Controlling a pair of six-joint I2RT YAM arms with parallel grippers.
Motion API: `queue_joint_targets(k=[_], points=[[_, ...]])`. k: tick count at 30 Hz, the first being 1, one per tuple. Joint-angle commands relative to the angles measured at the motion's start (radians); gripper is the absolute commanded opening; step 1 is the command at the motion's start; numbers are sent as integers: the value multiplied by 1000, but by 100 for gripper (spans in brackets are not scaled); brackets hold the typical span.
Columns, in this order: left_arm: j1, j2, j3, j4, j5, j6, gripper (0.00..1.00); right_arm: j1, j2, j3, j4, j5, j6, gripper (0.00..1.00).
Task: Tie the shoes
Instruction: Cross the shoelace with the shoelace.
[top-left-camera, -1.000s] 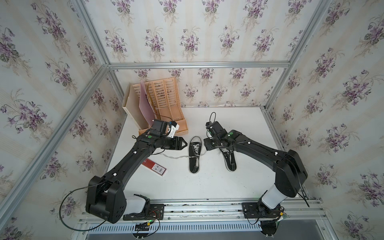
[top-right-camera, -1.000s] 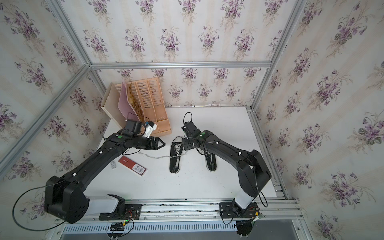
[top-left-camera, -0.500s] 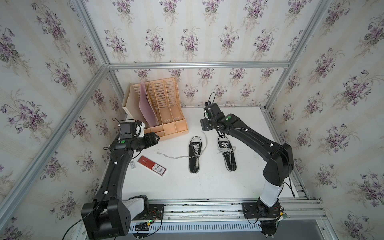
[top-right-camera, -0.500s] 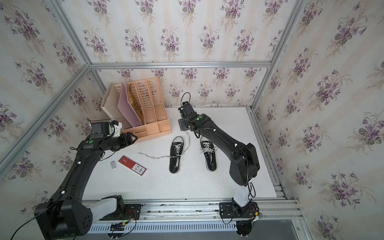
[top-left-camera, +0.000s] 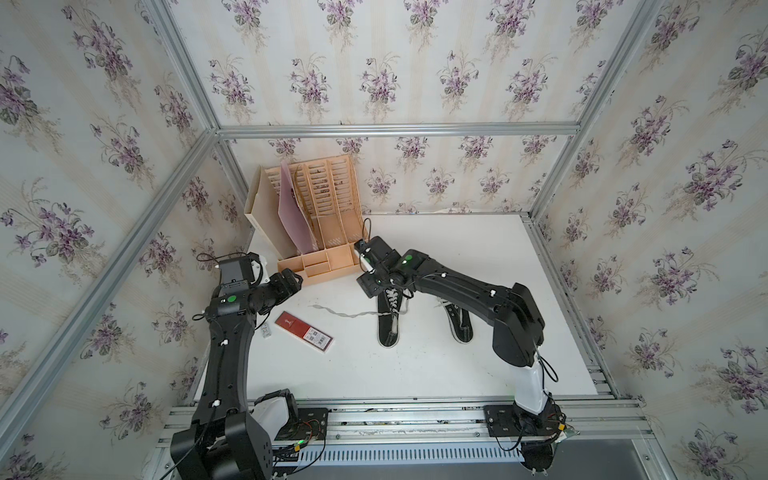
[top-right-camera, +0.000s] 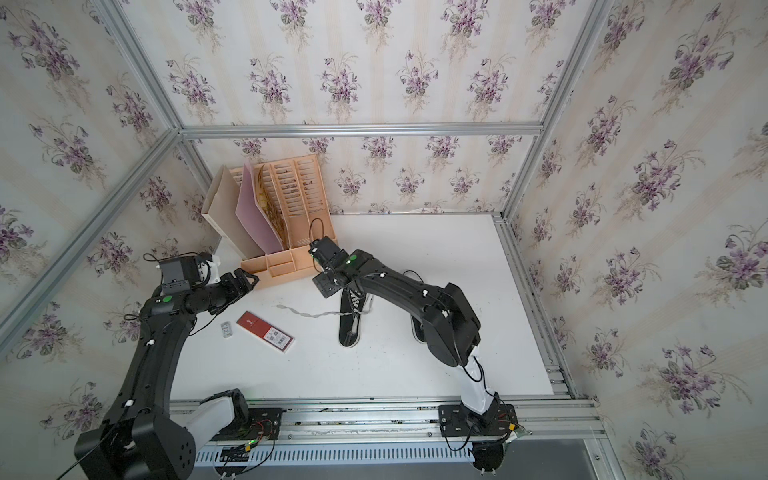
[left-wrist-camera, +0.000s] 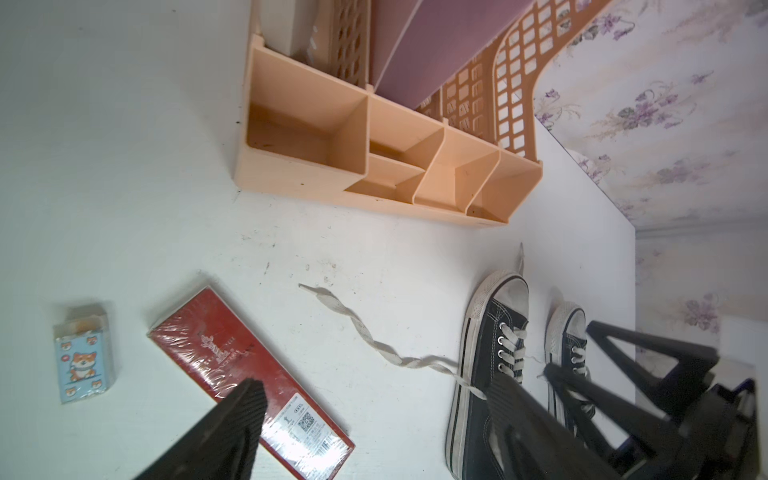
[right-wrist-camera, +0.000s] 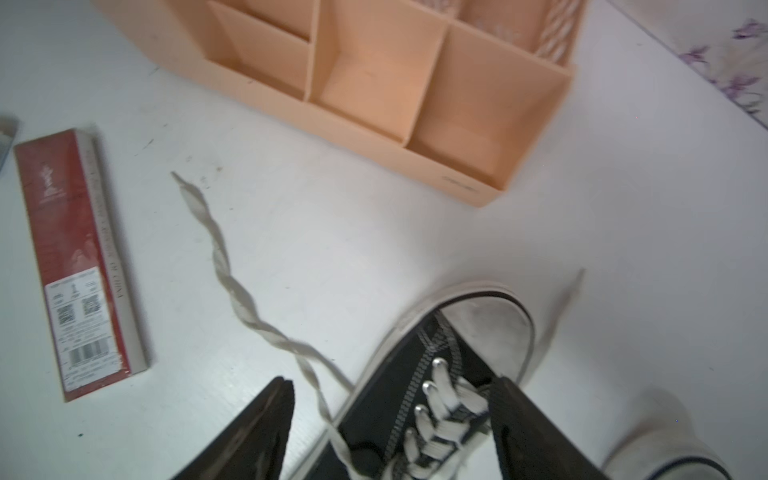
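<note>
I see the right pincer (right-wrist-camera: 392, 388) released above one shoe (right-wrist-camera: 482, 328) — left pincer (top-left-camera: 294, 279), released too, at its nine o'clock.

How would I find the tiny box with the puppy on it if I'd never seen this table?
Start at the peach desk organizer at the back of the white table, then come forward to the long red box lying flat. The tiny box lies just beside it, not touching, on the side away from the shoes; it alone is pale blue with a cartoon orange dog.
</note>
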Motion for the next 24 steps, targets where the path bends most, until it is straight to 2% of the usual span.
queue_joint_targets(k=[1,10,18,21,24], points=[[31,-15,-17,14,-12,-18,90,29,78,65,25,-58,-34,79],[43,-47,-63,-3,-5,-19,90,79,327,279,37,-141,-128,76],[43,-49,-76,-3,18,-33,90,98,428,310,49,-192,-141,73],[43,-47,-76,0,23,-31,90,98,468,309,47,-202,-126,61],[43,-46,-76,13,49,-19,90,98,470,307,26,-202,-115,35]])
